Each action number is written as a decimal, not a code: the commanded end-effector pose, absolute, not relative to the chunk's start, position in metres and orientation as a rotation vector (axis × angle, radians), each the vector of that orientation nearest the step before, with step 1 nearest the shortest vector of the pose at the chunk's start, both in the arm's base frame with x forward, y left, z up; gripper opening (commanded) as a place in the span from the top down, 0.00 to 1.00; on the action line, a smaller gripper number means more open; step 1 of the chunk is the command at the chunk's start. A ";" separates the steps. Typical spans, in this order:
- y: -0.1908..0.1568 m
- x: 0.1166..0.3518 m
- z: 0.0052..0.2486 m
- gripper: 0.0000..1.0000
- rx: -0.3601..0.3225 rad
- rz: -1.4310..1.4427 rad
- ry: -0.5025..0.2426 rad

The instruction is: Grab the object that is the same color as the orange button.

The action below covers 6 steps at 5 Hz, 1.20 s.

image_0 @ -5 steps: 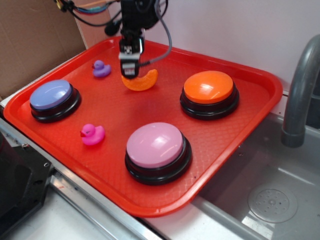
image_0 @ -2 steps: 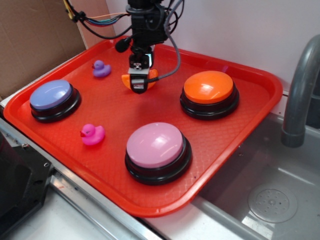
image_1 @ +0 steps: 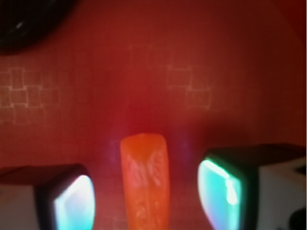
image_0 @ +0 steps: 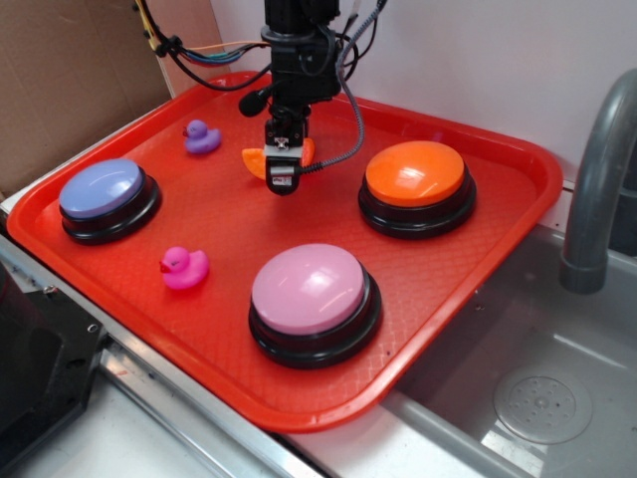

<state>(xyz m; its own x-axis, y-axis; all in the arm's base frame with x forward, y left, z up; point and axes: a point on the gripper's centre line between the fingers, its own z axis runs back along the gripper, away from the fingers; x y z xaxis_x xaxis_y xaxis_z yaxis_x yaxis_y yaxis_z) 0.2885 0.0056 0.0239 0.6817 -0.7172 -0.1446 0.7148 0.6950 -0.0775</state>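
Observation:
The small orange crescent object (image_0: 255, 160) lies on the red tray (image_0: 478, 259) at the back, mostly hidden behind my gripper (image_0: 282, 181) in the exterior view. In the wrist view the orange object (image_1: 144, 179) stands between my two fingers, with a gap on each side; the gripper (image_1: 148, 199) is open around it. The left pad (image_1: 72, 203) and right pad (image_1: 223, 189) do not touch it. The orange button (image_0: 415, 173), a glossy dome on a black base, sits to the right of the gripper.
A blue-purple button (image_0: 103, 190) sits at the left, a pink button (image_0: 310, 289) at the front. A purple duck (image_0: 200, 135) and a pink duck (image_0: 182, 267) are on the tray. A grey faucet (image_0: 595, 169) and sink (image_0: 537, 403) lie to the right.
My gripper has moved down from above the crescent, so the crescent now lies between the fingers.

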 end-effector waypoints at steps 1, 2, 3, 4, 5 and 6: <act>-0.002 0.288 0.023 1.00 0.020 -0.783 0.183; -0.001 0.288 0.022 1.00 0.034 -0.765 0.201; 0.003 0.287 0.037 1.00 0.047 -0.689 0.222; 0.012 0.277 0.087 1.00 0.040 -0.437 0.237; 0.009 0.254 0.136 1.00 0.061 -0.264 0.177; 0.004 0.229 0.184 1.00 0.081 -0.232 0.079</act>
